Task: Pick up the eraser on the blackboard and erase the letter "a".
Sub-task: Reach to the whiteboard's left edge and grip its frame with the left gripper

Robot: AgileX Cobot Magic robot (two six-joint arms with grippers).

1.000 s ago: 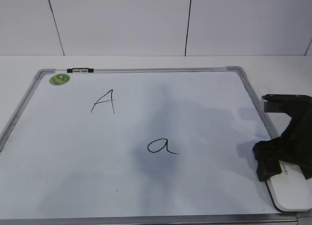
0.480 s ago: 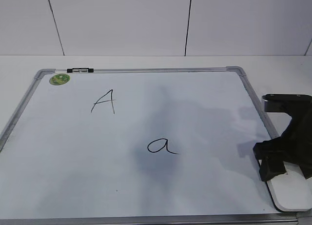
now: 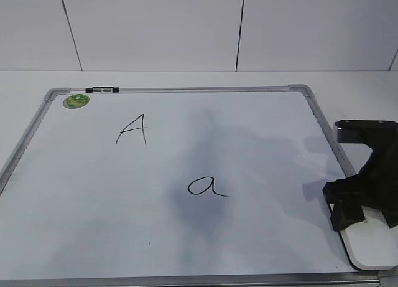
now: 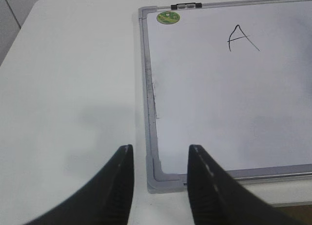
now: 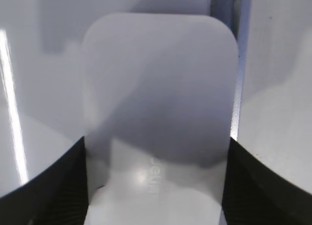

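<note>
Eraser (image 3: 373,242): lies at the whiteboard's (image 3: 186,91) right front corner, overlapping the grey frame.
Right gripper (image 3: 360,209): down over the eraser, a finger against each long side, pinching it.
Left gripper (image 4: 158,186): fingers spread, hovering above the board's corner, holding nothing.
Letter "a" (image 3: 208,187): mid-board, unerased, well left of the eraser.

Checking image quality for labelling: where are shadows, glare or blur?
Exterior view: soft grey shadow around the letter "a". Right wrist view: the eraser looks soft and shaded, with a glare streak at left. Left wrist view: the left tool is blurred.
</note>
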